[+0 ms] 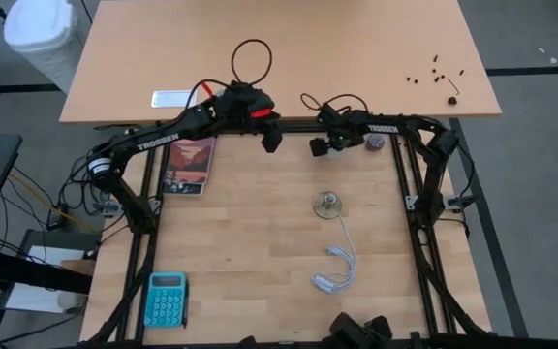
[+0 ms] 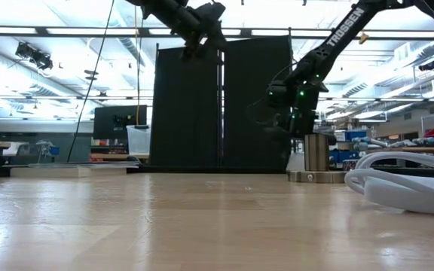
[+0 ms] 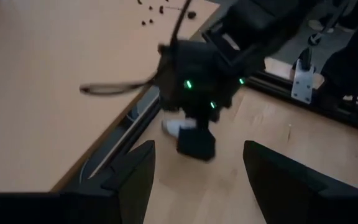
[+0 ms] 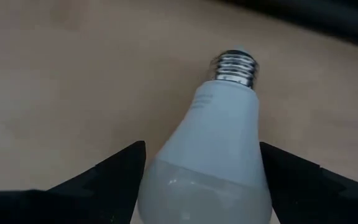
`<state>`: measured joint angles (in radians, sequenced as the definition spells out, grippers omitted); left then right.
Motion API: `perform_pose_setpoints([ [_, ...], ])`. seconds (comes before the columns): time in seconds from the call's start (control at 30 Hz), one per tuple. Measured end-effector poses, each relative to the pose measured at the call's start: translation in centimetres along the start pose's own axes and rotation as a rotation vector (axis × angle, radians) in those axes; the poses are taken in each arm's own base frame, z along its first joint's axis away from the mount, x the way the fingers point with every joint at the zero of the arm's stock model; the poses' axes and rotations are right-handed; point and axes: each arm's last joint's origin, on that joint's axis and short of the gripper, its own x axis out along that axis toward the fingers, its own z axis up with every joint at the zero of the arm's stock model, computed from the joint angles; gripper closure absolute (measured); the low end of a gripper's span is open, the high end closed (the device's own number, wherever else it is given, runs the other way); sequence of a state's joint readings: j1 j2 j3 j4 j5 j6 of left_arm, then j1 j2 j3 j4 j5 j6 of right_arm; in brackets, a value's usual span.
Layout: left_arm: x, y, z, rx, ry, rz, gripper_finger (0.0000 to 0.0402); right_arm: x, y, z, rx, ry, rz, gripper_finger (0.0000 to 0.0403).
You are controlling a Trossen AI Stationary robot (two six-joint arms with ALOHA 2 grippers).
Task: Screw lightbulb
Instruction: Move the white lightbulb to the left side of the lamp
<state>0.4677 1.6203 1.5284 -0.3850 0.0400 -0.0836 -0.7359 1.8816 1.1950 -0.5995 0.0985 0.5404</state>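
My right gripper [image 1: 318, 146] is in the air over the far part of the wooden table and is shut on the lightbulb [image 4: 216, 149], a white frosted bulb with a silvery screw base [image 4: 236, 67]. The round socket disc [image 1: 328, 204] lies flat on the table nearer the front, and its white cable [image 1: 337, 267] curls toward the near edge. My left gripper [image 1: 271, 136] hangs open and empty just left of the right one, raised high in the low view [image 2: 202, 30]. Its wrist view shows the right gripper [image 3: 194, 134] ahead of it. My right gripper pinches the bulb's wide frosted dome [image 4: 160, 180] between its two fingers [image 4: 110, 174], one on each side. The bulb lies along the fingers, its screw base pointing away from the wrist. The bulb is lifted clear above the table.
A booklet [image 1: 190, 165] lies at the left, a blue calculator [image 1: 166, 299] at the near left. A small grey object [image 1: 375, 142] sits by the right arm. On the farther table top lie loose screws [image 1: 434, 70] and a white device [image 1: 172, 98]. The black frame rails [image 1: 407, 194] border the work area.
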Motion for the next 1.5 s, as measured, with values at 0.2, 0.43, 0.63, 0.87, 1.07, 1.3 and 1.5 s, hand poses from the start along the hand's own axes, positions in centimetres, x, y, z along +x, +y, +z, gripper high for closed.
perform_pose_setpoints([
  [0.2, 0.0, 0.1, 0.2, 0.002, -0.027, 0.033, 0.0154, -0.3, 2.8, -1.8, -0.164, 0.036, 0.082, 0.0096],
  [0.43, -0.1, 0.3, 0.3, -0.001, -0.03, 0.07, 0.0154, -1.0, 6.3, -4.4, -0.322, 0.055, 0.178, 0.0096],
  [0.63, -0.5, 0.5, 0.5, 0.003, -0.048, 0.15, 0.0154, -1.5, 8.8, -6.3, -0.418, 0.044, 0.25, 0.0096],
  [0.87, -2.4, 0.7, 1.5, 0.043, -0.119, 0.333, 0.0154, -2.1, 10.7, -7.9, -0.5, 0.045, 0.34, 0.0096],
  [1.07, -4.7, 0.6, 2.9, 0.061, -0.233, 0.404, 0.0154, -2.5, 11.8, -9.3, -0.593, 0.054, 0.381, 0.0096],
  [1.3, -7.2, 0.3, 4.0, 0.052, -0.33, 0.409, 0.0154, -3.1, 13.4, -11.2, -0.694, 0.052, 0.442, 0.0096],
  [1.5, -8.1, -0.1, 4.2, 0.054, -0.346, 0.387, 0.0154, -3.8, 15.1, -12.5, -0.743, -0.009, 0.513, 0.0096],
])
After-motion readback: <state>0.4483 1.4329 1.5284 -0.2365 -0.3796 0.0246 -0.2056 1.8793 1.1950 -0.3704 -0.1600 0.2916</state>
